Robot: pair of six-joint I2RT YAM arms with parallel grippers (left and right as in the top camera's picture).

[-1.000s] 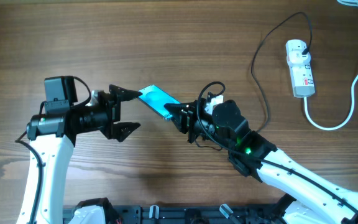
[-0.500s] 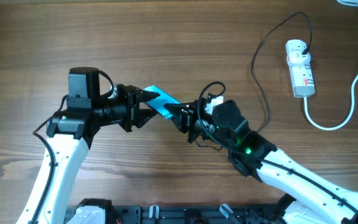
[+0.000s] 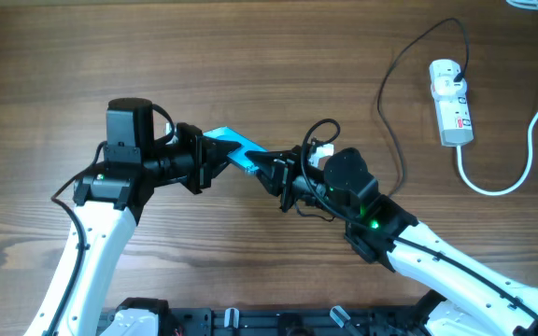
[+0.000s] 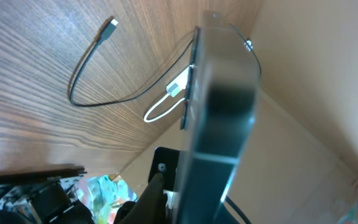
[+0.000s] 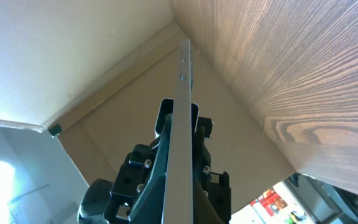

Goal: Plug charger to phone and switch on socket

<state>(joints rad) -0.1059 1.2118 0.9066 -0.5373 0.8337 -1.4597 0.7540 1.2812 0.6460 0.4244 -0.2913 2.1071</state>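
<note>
The phone [image 3: 235,147], cyan screen up, is held off the table between both grippers. My left gripper [image 3: 213,161] is shut on its left end and my right gripper [image 3: 267,169] on its right end. The left wrist view has the phone [image 4: 219,118] edge-on, with one dark finger [image 4: 157,193] against it. The right wrist view also shows the phone [image 5: 180,118] as a thin edge clamped between the jaws. The charger [image 3: 382,93] runs from the white socket [image 3: 451,103] at the far right down toward my right arm. Its metal-tipped connector [image 4: 112,23] lies loose on the wood.
A thick white lead [image 3: 530,140] curls from the socket off the top right corner. My right arm [image 3: 437,257] crosses the lower right of the table. A short black wire [image 4: 166,106] loops by the right wrist.
My left arm moved right to the phone and its fingers closed from wide open onto the phone's left end. The right gripper kept hold of the other end.
</note>
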